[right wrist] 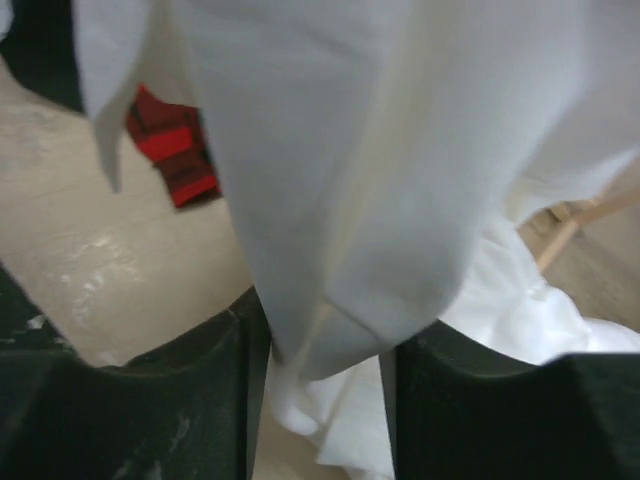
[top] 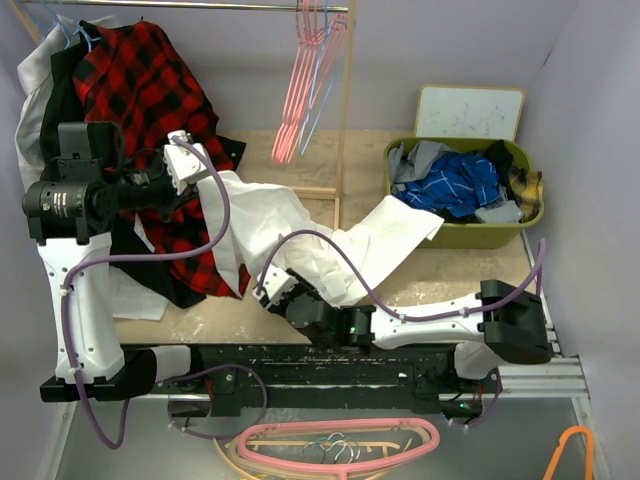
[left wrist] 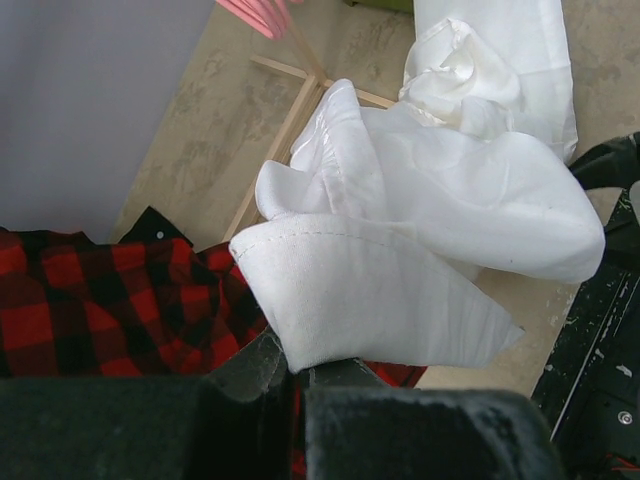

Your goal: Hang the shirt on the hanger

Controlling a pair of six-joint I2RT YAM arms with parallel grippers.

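Spreading step: left gripper point(left wrist: 300, 366) clamps and right gripper point(right wrist: 325, 345) is closing on the white shirt point(top: 268, 215) beside the plaid shirt point(top: 150, 80). The next move calls for exposing the collar.

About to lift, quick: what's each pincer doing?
Left pincer: closed on the white shirt.
Right pincer: white shirt between its fingers; grip cannot be told.

plaid shirt point(top: 150, 90) draped at left | pink hangers point(top: 300, 80) on rail point(top: 200, 6) | green bin point(top: 480, 238) holds blue checked garment point(top: 465, 185)
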